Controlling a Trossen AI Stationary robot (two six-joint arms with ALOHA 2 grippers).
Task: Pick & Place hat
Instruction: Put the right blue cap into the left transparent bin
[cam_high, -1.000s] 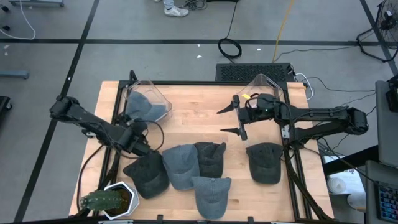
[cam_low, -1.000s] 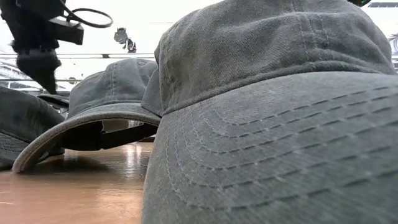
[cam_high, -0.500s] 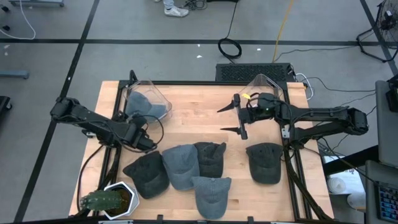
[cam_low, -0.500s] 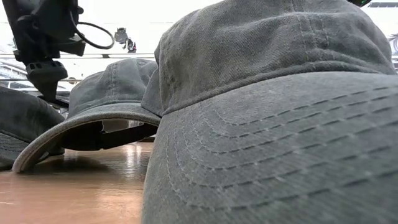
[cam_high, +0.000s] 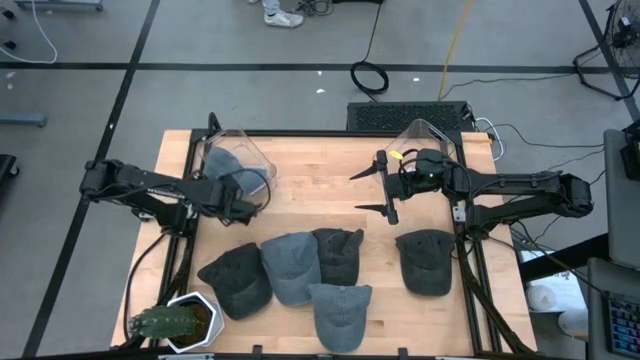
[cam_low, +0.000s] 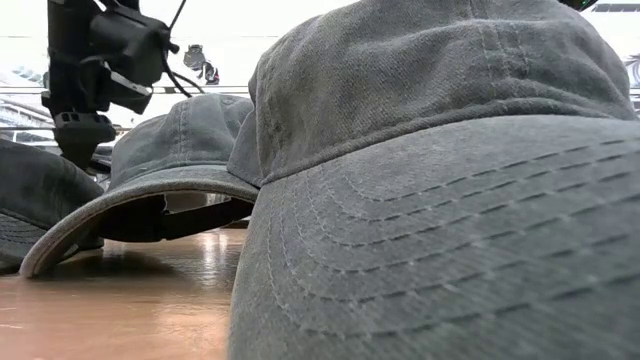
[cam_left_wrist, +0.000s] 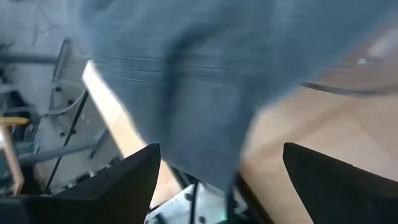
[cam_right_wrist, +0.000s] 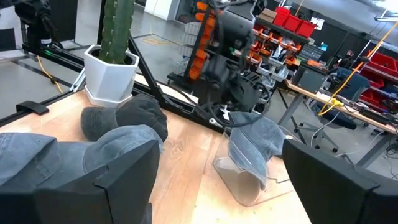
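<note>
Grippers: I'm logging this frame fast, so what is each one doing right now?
Left gripper: open, holding nothing, by the clear bin.
Right gripper: open, holding nothing, above the bare table.

A potted cactus (cam_high: 170, 322) (white hexagonal pot) stands at the wooden table's (cam_high: 300, 180) corner.

tabletop (cam_high: 310, 185) – light wood, black frame | four grey caps (cam_high: 295, 270) clustered front-centre, overlapping | fifth cap (cam_high: 424, 262) apart on right | clear bins (cam_high: 235, 160) at back left and back right (cam_high: 425, 140) | potted cactus (cam_high: 175, 322) – front-left corner
</note>
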